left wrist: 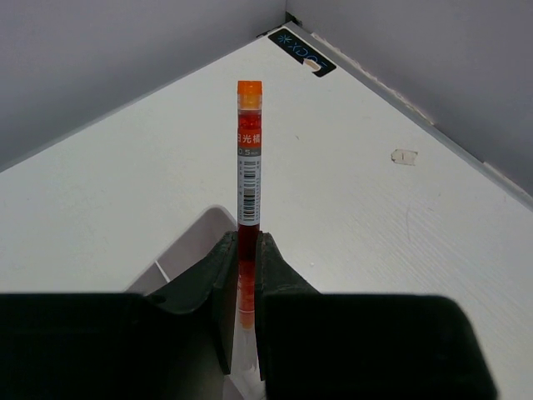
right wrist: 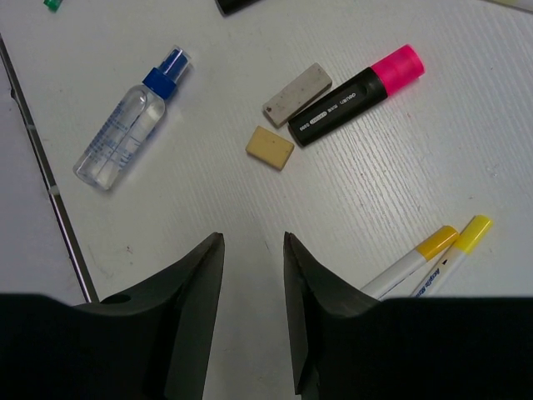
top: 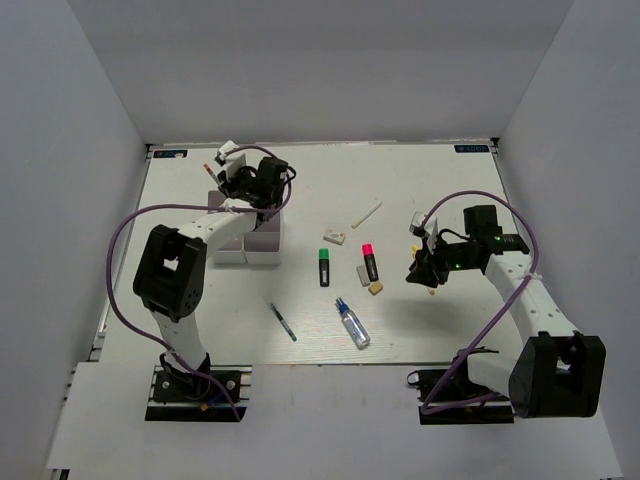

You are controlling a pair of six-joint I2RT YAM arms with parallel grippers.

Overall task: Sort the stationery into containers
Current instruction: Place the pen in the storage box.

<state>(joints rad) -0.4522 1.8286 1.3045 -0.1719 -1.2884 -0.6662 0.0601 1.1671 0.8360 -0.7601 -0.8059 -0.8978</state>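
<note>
My left gripper (left wrist: 247,242) is shut on an orange pen (left wrist: 249,167) and holds it over the far end of the white organizer box (top: 262,243); a box corner (left wrist: 187,246) shows beneath the jaws. My right gripper (right wrist: 252,242) is open and empty above the table. Two yellow-tipped pens (right wrist: 420,257) lie just to its right. Ahead of it lie a tan eraser (right wrist: 270,147), a whitish eraser (right wrist: 297,94), the pink-capped highlighter (right wrist: 354,94) and the glue bottle (right wrist: 125,125). The green-capped highlighter (top: 324,267) lies by the box.
A thin dark pen (top: 283,322) lies near the front edge. A white stick (top: 366,214) and a white eraser (top: 335,237) lie at mid-table beyond the highlighters. Grey walls enclose the table on three sides.
</note>
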